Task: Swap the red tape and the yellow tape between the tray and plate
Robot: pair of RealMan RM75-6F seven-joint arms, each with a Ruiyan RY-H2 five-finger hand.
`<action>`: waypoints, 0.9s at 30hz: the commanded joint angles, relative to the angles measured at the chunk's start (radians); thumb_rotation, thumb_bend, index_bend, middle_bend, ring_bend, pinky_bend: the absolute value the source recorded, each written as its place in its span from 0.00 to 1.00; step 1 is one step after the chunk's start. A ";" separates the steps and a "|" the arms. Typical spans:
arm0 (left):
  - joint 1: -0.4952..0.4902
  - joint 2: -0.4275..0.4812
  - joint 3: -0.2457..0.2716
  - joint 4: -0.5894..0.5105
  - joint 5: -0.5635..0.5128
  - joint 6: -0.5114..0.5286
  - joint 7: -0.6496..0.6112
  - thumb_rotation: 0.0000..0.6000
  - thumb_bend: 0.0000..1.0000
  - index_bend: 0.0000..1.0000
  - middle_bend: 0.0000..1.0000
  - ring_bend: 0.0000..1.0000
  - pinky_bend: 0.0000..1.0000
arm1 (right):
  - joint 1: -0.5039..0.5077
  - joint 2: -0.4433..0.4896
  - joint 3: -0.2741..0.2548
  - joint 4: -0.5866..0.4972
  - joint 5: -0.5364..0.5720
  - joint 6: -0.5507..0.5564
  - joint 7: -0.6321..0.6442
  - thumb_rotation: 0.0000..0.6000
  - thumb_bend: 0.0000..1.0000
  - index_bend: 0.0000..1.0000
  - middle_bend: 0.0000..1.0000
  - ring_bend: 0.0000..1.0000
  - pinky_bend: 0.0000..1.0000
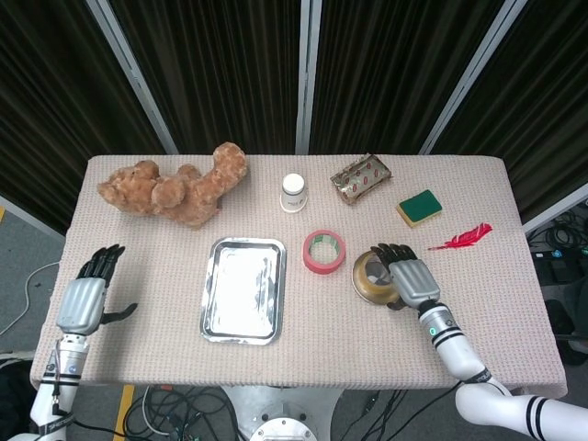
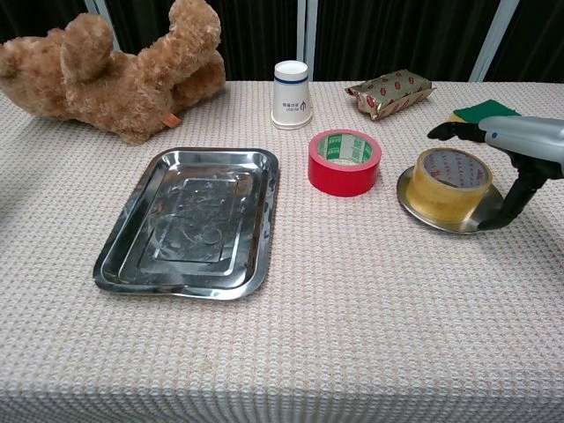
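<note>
The red tape (image 1: pixel 324 251) (image 2: pixel 345 161) lies flat on the cloth between the empty steel tray (image 1: pixel 243 289) (image 2: pixel 189 216) and the small metal plate (image 1: pixel 366 294) (image 2: pixel 441 225). The yellow tape (image 1: pixel 373 271) (image 2: pixel 448 181) sits on that plate. My right hand (image 1: pixel 409 276) (image 2: pixel 511 145) hovers over the yellow tape's right side, fingers spread above it and thumb hanging beside the plate, holding nothing. My left hand (image 1: pixel 84 299) is open at the table's left edge, well away from the tray and seen only in the head view.
A brown teddy bear (image 1: pixel 175 188) (image 2: pixel 115 75) lies at the back left. A paper cup (image 1: pixel 293 192) (image 2: pixel 291 93), a snack packet (image 1: pixel 361 177) (image 2: pixel 389 91), a green sponge (image 1: pixel 420 207) and a red feather (image 1: pixel 461 239) line the back and right.
</note>
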 commanded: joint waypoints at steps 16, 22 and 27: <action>0.041 -0.010 -0.033 0.040 0.022 -0.051 -0.075 1.00 0.12 0.04 0.05 0.00 0.16 | 0.019 -0.070 -0.006 0.035 0.051 0.109 -0.019 1.00 0.22 0.24 0.34 0.32 0.24; 0.056 0.003 -0.041 0.030 0.029 -0.044 -0.070 1.00 0.12 0.04 0.05 0.00 0.16 | -0.023 0.004 -0.033 -0.104 -0.071 0.219 -0.026 1.00 0.24 0.27 0.36 0.34 0.26; 0.068 0.015 -0.052 0.029 0.023 -0.042 -0.062 1.00 0.12 0.04 0.05 0.00 0.16 | -0.029 0.017 -0.059 -0.205 -0.179 0.264 -0.055 1.00 0.23 0.27 0.36 0.34 0.26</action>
